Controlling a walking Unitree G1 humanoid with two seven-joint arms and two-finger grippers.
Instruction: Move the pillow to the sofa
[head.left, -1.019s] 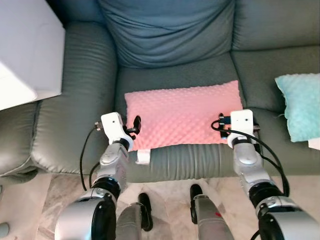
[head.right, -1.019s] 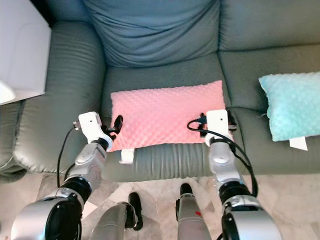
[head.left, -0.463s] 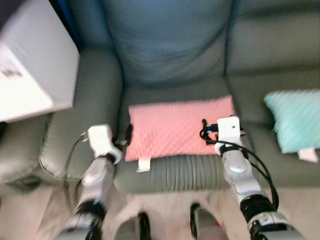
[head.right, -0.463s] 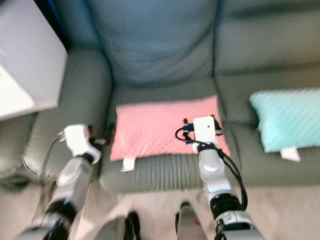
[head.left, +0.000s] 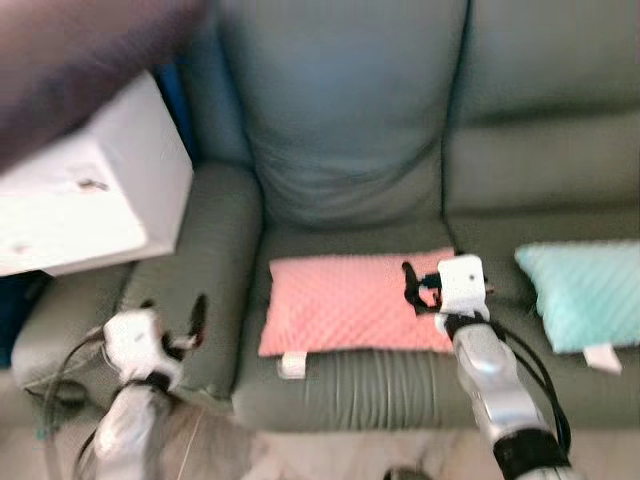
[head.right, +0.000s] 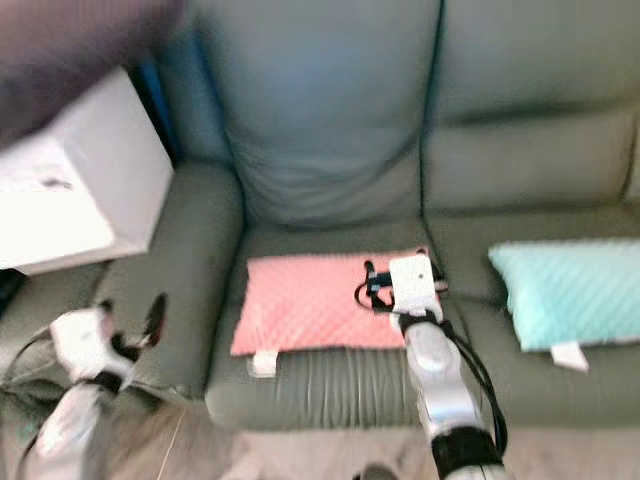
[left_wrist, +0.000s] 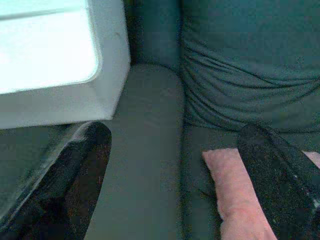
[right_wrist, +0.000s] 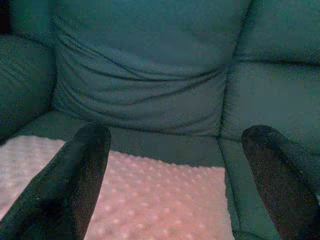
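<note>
The pink dimpled pillow (head.left: 345, 303) lies flat on the seat of the grey-green sofa (head.left: 350, 110), a white tag hanging at its front edge. My right gripper (head.left: 411, 286) hovers open over the pillow's right end, and the right wrist view shows the pillow (right_wrist: 150, 200) below its spread fingers (right_wrist: 85, 165) with nothing between them. Off to the pillow's left, my left gripper (head.left: 173, 308) stands open over the sofa armrest (head.left: 195, 250). In the left wrist view, the pillow's corner (left_wrist: 235, 185) sits near one finger (left_wrist: 272, 175). The head views are blurred.
A white box (head.left: 90, 200) rests on the left armrest side. A teal pillow (head.left: 585, 300) lies on the adjoining seat to the right. The sofa's back cushion (head.right: 330, 110) rises behind the pink pillow. Pale floor (head.left: 250, 455) runs along the sofa front.
The camera has pulled back and the whole picture has shifted. My left gripper has come off the pillow's left end and swung left over the armrest. The right gripper stays at the pillow's right end.
</note>
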